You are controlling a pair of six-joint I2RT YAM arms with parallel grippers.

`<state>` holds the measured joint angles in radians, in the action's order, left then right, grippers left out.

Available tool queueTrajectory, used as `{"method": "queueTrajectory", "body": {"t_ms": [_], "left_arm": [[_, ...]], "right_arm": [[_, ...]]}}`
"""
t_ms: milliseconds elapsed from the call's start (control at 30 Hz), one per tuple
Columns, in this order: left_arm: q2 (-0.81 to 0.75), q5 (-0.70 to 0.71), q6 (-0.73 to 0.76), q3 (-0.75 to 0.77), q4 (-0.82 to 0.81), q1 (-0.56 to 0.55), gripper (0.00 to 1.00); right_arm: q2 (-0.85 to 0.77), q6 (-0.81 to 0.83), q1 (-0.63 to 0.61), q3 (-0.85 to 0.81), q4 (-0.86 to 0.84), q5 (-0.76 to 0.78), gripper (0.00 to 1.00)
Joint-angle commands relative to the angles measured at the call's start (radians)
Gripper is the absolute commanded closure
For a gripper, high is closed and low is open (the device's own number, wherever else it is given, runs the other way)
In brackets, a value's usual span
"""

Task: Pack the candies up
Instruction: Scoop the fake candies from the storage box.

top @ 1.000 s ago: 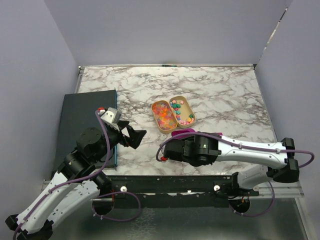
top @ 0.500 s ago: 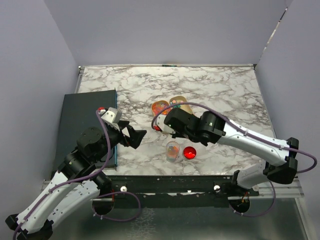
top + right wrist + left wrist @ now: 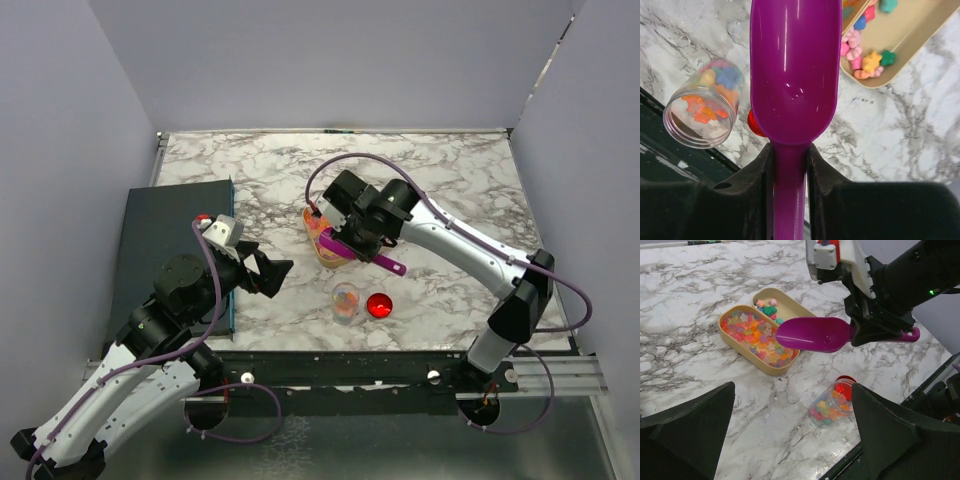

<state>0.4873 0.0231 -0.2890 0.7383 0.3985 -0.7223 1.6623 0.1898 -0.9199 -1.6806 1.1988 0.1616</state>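
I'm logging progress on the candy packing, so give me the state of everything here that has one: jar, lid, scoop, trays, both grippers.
Jar: uncapped, partly filled with candies.
Red lid: off, lying beside the jar.
Purple scoop: empty, held above the trays.
Fuller tray: packed with candies.
Other tray: only a few candies.
Left gripper: open, holding nothing.
Right gripper: shut on the scoop's handle.

R tool [image 3: 881,333] grips scoop [image 3: 815,334] — by candies [image 3: 752,335]
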Motion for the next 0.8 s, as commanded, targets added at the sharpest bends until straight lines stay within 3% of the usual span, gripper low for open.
{"method": "queueTrajectory", "body": {"t_ms": [0,467,767], "left_arm": [[-0.013,-0.008,0.013,-0.009,-0.011,-0.003,0.01],[-0.038,-0.017,0.012,-0.010,-0.010,-0.003,0.01],[-0.045,-0.018,0.012,-0.010,-0.011,-0.003,0.01]], "right_arm": [[0.076,-0.151,0.058,-0.051,0.089,-0.108,0.99],[0.317,-0.248,0.153,-0.179,0.108,-0.298,0.99],[0.423,-0.269,0.214,-0.229,0.097,-0.344,0.99]]}}
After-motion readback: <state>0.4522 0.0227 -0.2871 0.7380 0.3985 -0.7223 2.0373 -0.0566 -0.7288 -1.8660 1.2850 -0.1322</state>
